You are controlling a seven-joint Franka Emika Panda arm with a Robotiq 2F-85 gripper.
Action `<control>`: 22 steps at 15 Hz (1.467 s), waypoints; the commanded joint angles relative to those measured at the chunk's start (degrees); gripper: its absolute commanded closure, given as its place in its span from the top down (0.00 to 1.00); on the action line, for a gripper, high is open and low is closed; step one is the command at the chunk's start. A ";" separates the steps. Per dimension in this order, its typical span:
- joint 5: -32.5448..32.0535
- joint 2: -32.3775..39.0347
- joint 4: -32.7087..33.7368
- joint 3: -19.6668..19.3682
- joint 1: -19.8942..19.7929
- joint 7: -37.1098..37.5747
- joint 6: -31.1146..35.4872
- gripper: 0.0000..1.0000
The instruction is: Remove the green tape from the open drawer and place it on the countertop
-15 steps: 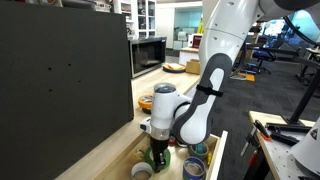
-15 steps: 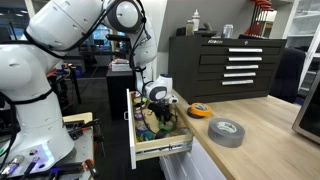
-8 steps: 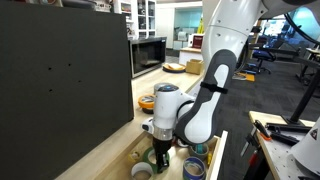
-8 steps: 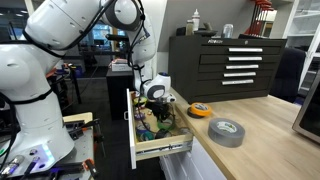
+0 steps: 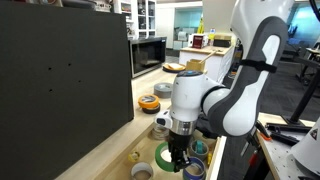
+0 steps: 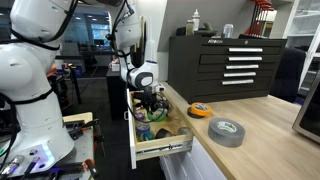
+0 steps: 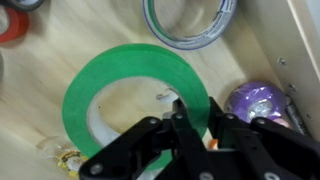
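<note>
The robot's gripper (image 7: 197, 112) reaches down into the open drawer (image 6: 163, 148), which is pulled out from under the wooden countertop (image 6: 250, 150). In the wrist view, the green tape (image 7: 135, 62) is held tilted in the gripper, above the wooden floor of the drawer. It is a big ring, and you can see the wood through its hole. The two black fingers (image 7: 180, 118) are close together, with only a small gap between them. One stands inside the ring and the other outside it, so the green band runs between them. They are squeezing the band. Just beside the green tape, near the drawer's side wall, sits a purple roll (image 7: 258, 100). Past the green tape, at the top of the wrist view, lies a pale roll of tape (image 7: 190, 42), partly cut off by the edge. A red roll (image 7: 12, 27) peeks in at the top left corner. In an exterior view the gripper (image 5: 178, 163) points straight down, and the green tape (image 5: 163, 155) shows in its grip, lifted off the drawer floor with other rolls around it. In an exterior view the gripper (image 6: 152, 108) hangs over the drawer, and a grey roll of tape (image 6: 227, 131) and an orange and yellow roll (image 6: 200, 110) lie on the countertop, well apart from the green tape.
</note>
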 commanded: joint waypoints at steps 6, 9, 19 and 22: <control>8.24 -19.71 -6.73 3.31 -0.42 -0.90 -10.11 0.07; 12.57 -23.77 -5.42 0.65 0.13 -2.03 -15.42 0.07; 8.92 -24.17 2.69 -12.49 -0.89 0.10 -23.96 0.07; 8.72 -22.00 6.18 -14.73 -1.73 0.40 -24.65 0.07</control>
